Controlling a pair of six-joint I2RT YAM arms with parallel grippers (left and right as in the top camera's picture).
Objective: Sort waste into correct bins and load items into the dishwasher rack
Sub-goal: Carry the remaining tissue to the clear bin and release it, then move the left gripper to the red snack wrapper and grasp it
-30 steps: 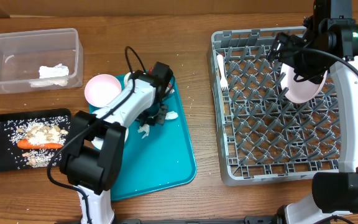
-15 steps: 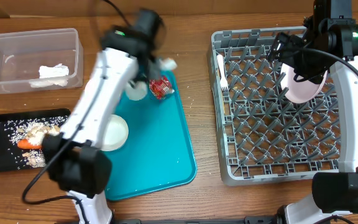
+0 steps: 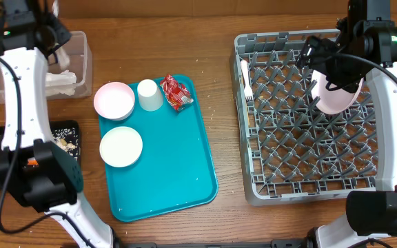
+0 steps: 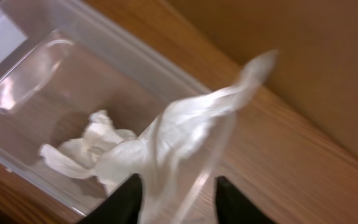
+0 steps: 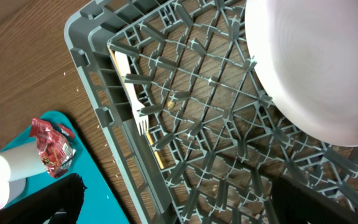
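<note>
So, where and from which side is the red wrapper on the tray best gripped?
Come from above and pinch a raised crumple in the red wrapper, fingers across its narrow width. It lies low on the teal tray, and the white cup stands close beside it, so a side approach looks crowded.

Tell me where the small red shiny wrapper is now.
Overhead view: the small red shiny wrapper lies at the teal serving tray's far right corner, beside the small white cup.
</note>
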